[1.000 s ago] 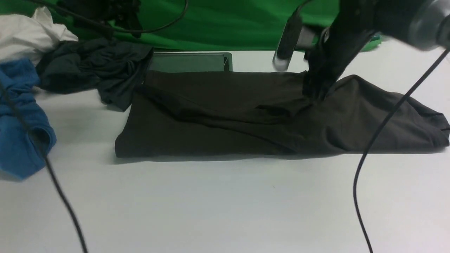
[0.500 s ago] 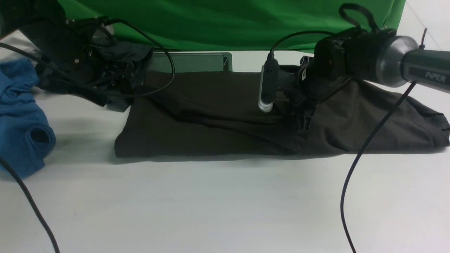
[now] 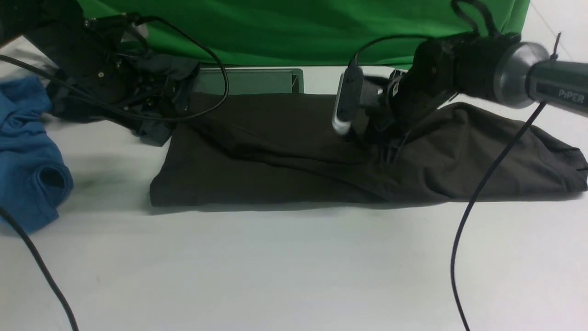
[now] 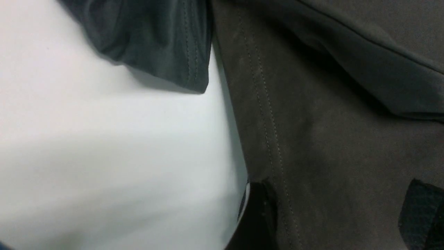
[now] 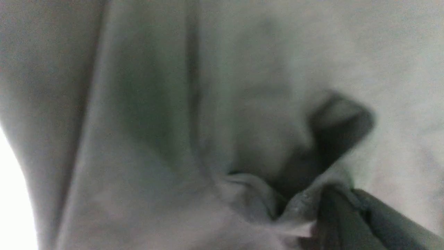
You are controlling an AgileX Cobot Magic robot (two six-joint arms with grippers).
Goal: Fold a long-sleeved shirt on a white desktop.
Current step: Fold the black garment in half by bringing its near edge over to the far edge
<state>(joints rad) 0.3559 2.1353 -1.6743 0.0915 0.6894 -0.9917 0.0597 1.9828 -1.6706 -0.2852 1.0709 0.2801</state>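
Observation:
The long-sleeved shirt (image 3: 275, 151), dark olive-brown, lies as a long flat band across the white desktop (image 3: 275, 266). My right gripper (image 3: 388, 147) is shut on a raised pinch of its cloth near the middle; the right wrist view shows the closed fingers (image 5: 347, 215) gripping a bunched fold of the shirt (image 5: 173, 121). My left arm (image 3: 92, 59) reaches to the shirt's back left corner. There the left gripper (image 4: 340, 215) is open, its fingers (image 4: 258, 215) straddling the stitched hem of the shirt (image 4: 312, 121) from well above the desktop (image 4: 104, 156).
A dark teal-grey garment (image 3: 156, 73) lies crumpled beside the shirt's back left corner, its edge (image 4: 156, 41) close to the left gripper. A blue garment (image 3: 27, 156) sits far left. The silver cable slot (image 3: 248, 82) lies behind the shirt. Black cables (image 3: 477, 193) hang over the table.
The left arm came down to the shirt's back left corner. The right arm swung down low over the shirt, and its gripper closed on the cloth.

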